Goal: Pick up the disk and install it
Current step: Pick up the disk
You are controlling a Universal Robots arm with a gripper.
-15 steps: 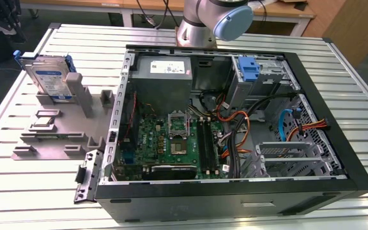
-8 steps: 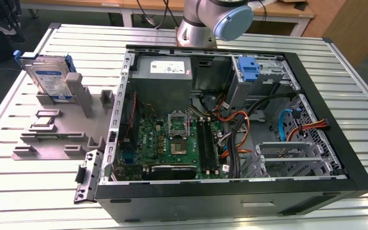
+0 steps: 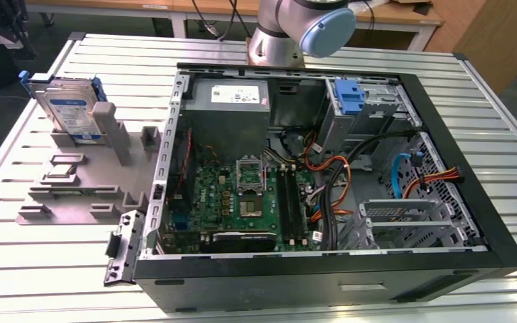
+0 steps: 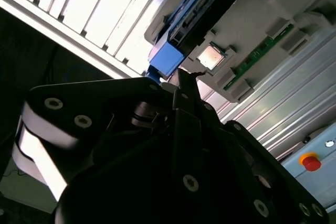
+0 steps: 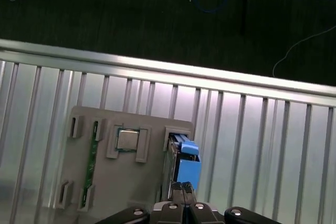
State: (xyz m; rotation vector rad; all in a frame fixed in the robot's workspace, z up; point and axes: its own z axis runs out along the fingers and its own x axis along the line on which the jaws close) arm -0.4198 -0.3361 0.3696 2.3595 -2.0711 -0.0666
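The gripper has its two dark fingertips pressed together with nothing between them; in both wrist views the tips meet in a single narrow point. The disk is seen edge-on just beyond those tips, its blue carrier end next to them in the first wrist view. Whether the tips touch it cannot be told.

In the exterior view, the disk stands upright on its edge at the exterior view's left, slotted into a grey holder on the slatted table. Its white-and-blue label faces the camera, and a grey post of the holder hides its lower corner. A square chip and a green board strip sit in the holder's other slots. To the right lies the open computer case, well apart from the disk, with the power supply box and a blue bracket at its far side. The arm is cut off by the frame's upper edge. In the second wrist view the gripper's dark body covers much of the holder.
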